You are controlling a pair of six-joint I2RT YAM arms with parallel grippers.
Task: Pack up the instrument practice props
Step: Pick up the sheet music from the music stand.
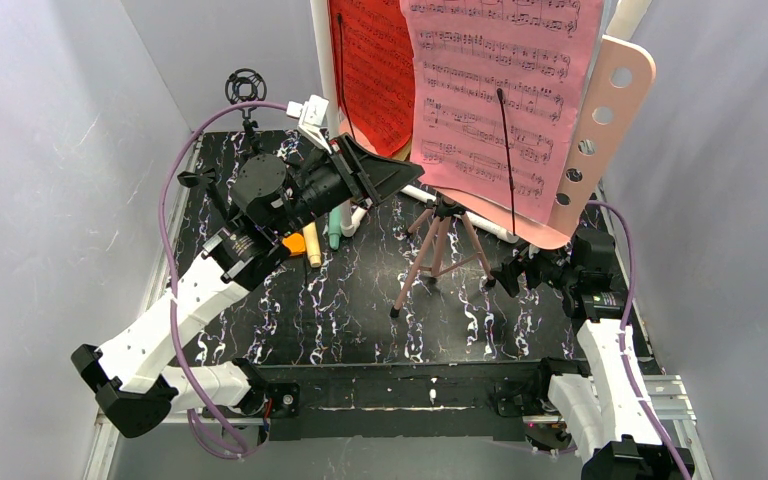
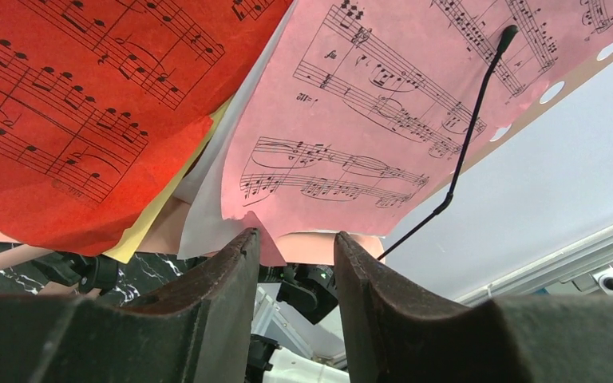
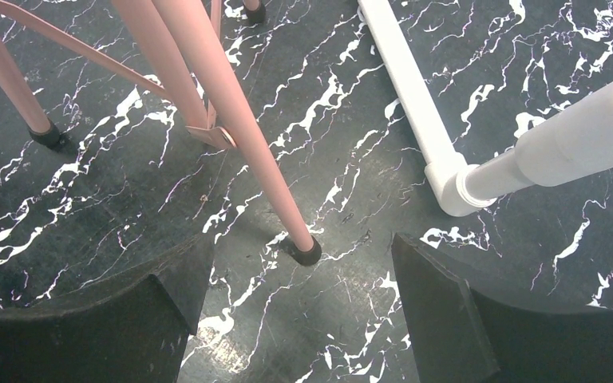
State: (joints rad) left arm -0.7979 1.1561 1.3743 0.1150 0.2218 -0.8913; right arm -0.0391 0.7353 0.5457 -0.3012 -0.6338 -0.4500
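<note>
The pink hole-punched music stand (image 1: 605, 120) rests on tripod legs (image 1: 438, 250) mid-table. Pink sheet music (image 1: 495, 90) hangs on it beside a red sheet of printed music (image 1: 370, 70); a yellow sheet (image 2: 156, 227) peeks out under the red one. My left gripper (image 1: 400, 172) reaches the pink sheet (image 2: 351, 120) from below. Its jaws (image 2: 294, 243) stand partly closed with a gap, the sheet's torn lower corner against the left fingertip (image 2: 243, 243). My right gripper (image 3: 302, 243) is open low over the table, with a tripod foot (image 3: 306, 251) just ahead between its fingers. Mint-green (image 1: 334, 228) and yellow (image 1: 312, 245) microphones lie under the left arm.
A white plastic pipe frame (image 1: 322, 60) rises behind the left gripper, and its base pipe (image 3: 411, 88) runs along the marbled black table (image 1: 360, 310). A thin black clip arm (image 2: 463, 152) lies across the pink sheet. Grey walls close in on both sides.
</note>
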